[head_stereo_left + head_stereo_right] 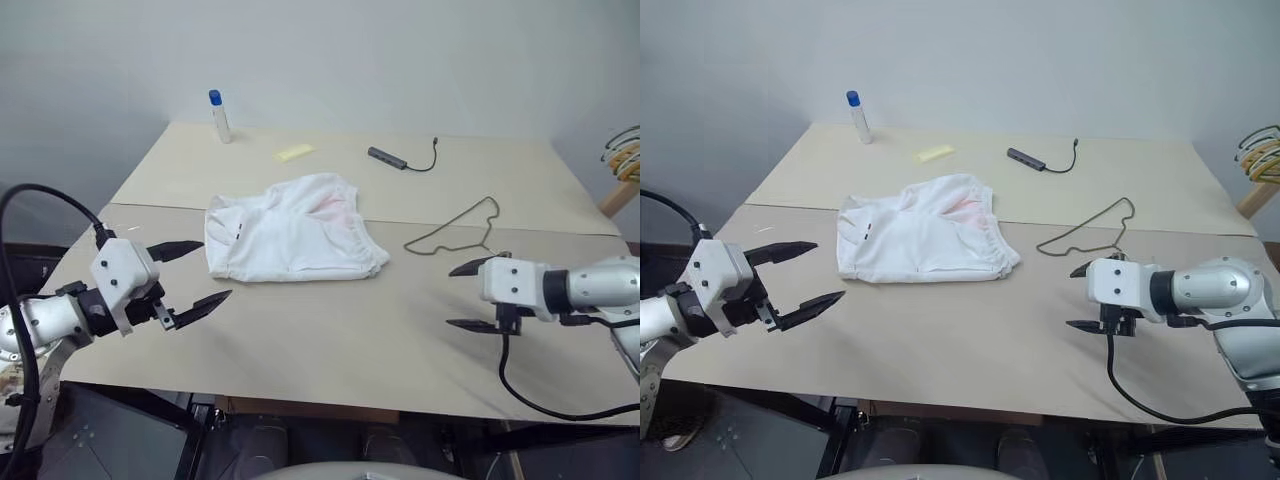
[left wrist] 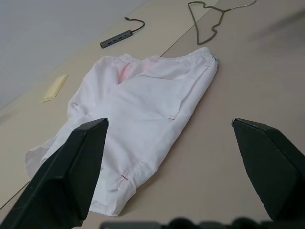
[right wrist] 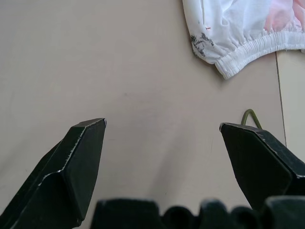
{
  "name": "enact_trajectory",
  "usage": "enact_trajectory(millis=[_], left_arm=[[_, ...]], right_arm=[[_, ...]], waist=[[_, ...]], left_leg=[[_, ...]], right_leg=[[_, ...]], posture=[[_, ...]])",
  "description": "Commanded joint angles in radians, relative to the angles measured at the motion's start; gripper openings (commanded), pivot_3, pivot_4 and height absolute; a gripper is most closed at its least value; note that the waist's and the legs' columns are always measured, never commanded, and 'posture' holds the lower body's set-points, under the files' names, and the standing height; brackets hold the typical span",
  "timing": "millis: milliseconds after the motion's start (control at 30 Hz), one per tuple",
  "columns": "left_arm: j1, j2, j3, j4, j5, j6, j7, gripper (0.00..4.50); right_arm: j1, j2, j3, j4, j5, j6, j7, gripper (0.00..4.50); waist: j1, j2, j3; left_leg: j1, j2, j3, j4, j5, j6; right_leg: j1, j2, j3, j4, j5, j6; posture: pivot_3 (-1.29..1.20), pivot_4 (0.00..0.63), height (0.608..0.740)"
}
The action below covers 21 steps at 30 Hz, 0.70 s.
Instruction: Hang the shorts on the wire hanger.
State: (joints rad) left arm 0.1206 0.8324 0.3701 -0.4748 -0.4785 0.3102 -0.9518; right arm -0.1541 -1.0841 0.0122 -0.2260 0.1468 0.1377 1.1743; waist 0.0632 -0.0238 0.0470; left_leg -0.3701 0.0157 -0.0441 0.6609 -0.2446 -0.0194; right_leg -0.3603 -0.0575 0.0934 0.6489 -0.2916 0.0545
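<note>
The white shorts [image 1: 293, 230] lie crumpled flat near the middle of the beige table [image 1: 340, 330], with a faint pink stain by the gathered waistband [image 3: 257, 47]. To their right the thin olive-grey wire hanger [image 1: 452, 229] lies flat on the table, hook toward the front right. My left gripper [image 1: 193, 274] hovers open over the table's front left, a short way left of the shorts, with nothing between its fingers. My right gripper [image 1: 471, 295] is open and empty at the front right, just in front of the hanger.
At the back of the table stand a small bottle with a blue cap [image 1: 219, 116], a yellow slip [image 1: 294, 153] and a dark USB hub with its cable [image 1: 395, 159]. A bunch of yellowish hangers [image 1: 625, 155] hangs beyond the table's right edge.
</note>
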Motion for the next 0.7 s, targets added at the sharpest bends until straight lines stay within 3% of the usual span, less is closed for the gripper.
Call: enact_trajectory(millis=[33,467,700], left_arm=[[-0.026,0.001,0.014,-0.020,-0.038,0.017,0.010,4.50],[-0.033,-0.001,-0.010,-0.015,-0.003,0.005,0.025,4.50],[-0.030,0.006,-0.043,0.011,0.044,-0.018,0.009,4.50]], right_arm=[[-0.019,0.004,-0.017,-0.013,0.000,-0.015,-0.005,4.46],[-0.031,0.021,-0.007,-0.015,-0.015,-0.014,-0.013,4.46],[-0.137,0.125,0.079,0.050,-0.110,-0.017,-0.095,4.46]], waist=[[0.002,0.000,0.000],[0.004,0.000,0.000],[-0.001,0.000,0.000]], left_leg=[[0.000,0.000,0.000,0.000,0.000,0.000],[0.001,0.000,0.000,0.000,0.000,0.000],[0.001,0.000,0.000,0.000,0.000,0.000]], right_leg=[[0.000,0.000,0.000,0.000,0.000,0.000],[0.001,0.000,0.000,0.000,0.000,0.000],[0.001,0.000,0.000,0.000,0.000,0.000]], posture=[[0.19,0.000,0.740],[0.18,0.000,0.740],[0.15,0.000,0.740]])
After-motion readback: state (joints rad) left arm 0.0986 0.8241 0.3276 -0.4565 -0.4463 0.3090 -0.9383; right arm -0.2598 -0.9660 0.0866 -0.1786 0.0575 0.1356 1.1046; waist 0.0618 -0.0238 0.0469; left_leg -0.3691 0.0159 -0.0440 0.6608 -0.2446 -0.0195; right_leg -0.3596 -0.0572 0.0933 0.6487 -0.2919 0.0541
